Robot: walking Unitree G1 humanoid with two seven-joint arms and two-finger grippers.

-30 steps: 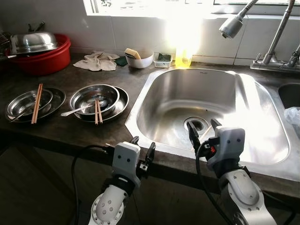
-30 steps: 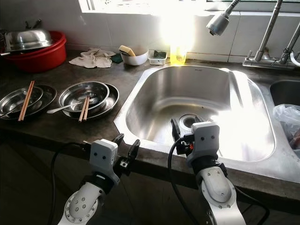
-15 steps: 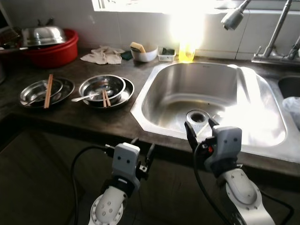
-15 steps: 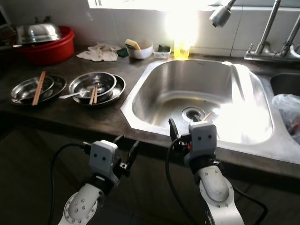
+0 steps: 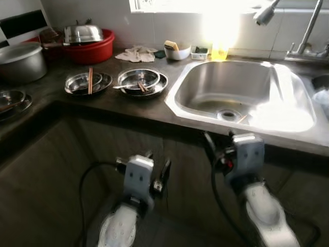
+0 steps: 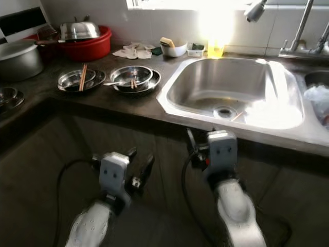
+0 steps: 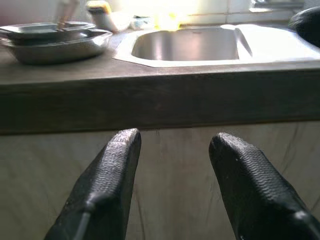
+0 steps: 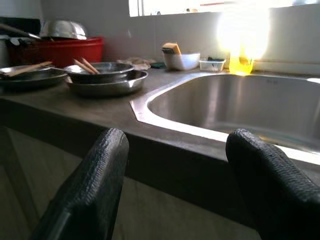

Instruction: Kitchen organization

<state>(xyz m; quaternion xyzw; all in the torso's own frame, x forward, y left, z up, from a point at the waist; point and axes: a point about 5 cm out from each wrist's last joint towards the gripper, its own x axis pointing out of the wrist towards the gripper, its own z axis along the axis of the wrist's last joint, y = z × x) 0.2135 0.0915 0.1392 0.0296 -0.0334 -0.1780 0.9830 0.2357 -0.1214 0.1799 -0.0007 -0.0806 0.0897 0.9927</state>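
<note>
Nothing looks tidied yet: the dirty bowls (image 5: 139, 81) with chopsticks (image 5: 90, 80) sit on the counter just left of the sink (image 5: 245, 94), while the left gripper (image 5: 157, 175) and right gripper (image 5: 216, 150) are held out in front of it, both wide open and empty.

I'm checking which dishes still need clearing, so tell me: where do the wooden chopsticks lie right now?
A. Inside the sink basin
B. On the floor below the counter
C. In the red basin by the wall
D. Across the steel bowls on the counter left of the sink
D: one pair of chopsticks lies across the steel bowls, another rests in the neighbouring bowls left of the sink.
</note>
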